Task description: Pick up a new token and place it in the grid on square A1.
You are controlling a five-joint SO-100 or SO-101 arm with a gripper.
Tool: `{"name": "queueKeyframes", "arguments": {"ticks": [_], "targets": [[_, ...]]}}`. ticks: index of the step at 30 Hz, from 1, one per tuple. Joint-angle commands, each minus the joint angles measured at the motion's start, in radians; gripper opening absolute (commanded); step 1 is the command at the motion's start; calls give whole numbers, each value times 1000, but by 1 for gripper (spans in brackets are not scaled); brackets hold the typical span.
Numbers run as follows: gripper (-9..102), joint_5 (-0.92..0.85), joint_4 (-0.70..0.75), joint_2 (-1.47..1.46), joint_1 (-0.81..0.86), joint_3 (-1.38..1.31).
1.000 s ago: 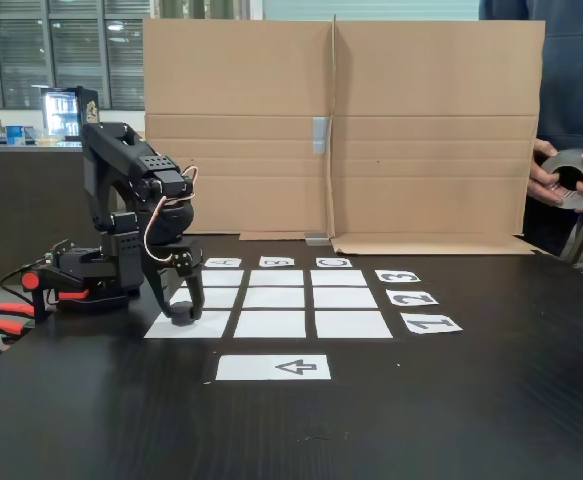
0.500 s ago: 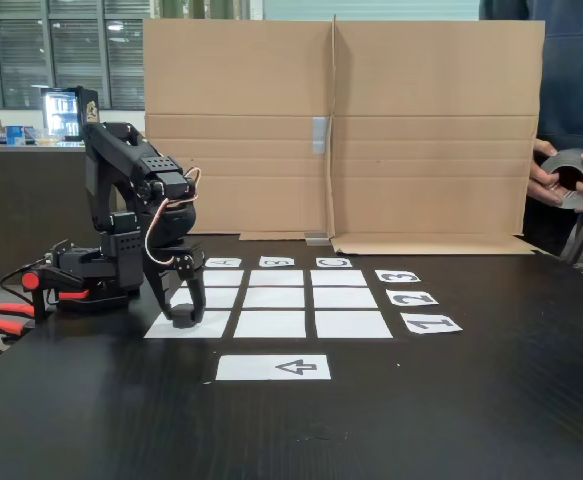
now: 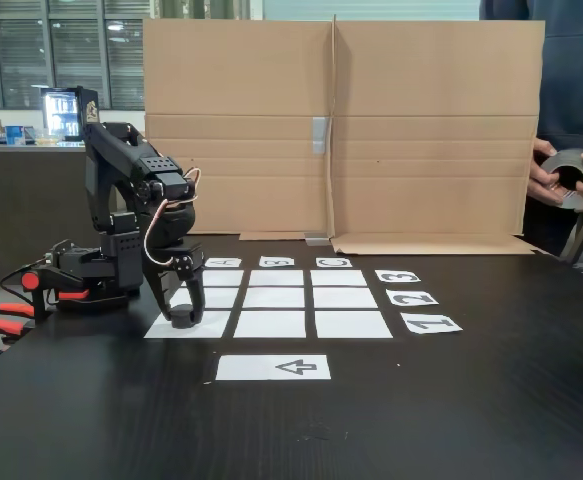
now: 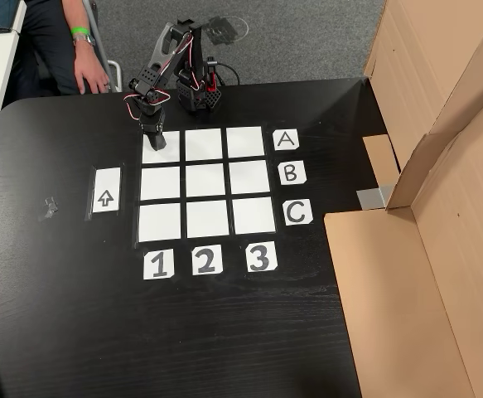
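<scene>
Presently, left to right. Claw (image 3: 182, 316): lowered onto square A1 (image 3: 211, 325), the grid's (image 4: 207, 218) corner cell nearest the arm's base; fingers close together around a small dark shape at their tips, judged to be the token (image 3: 181, 319), at or just above the paper. Token sits directly between the fingers, so release alone remains. In the other view the claw (image 4: 157, 141) covers A1's (image 4: 161, 152) far edge. Against the earlier frames: arm posture barely altered, claw marginally lower.
</scene>
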Motion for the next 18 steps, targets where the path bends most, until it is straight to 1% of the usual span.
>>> {"name": "queueKeyframes", "arguments": {"ticks": [1,6,12,18], "targets": [[16,2,0,-2,8,-34],[21,0,2,-2,8,-34],[31,-2,5,-2,8,-34],[33,-2,6,6,8,-29]]}}
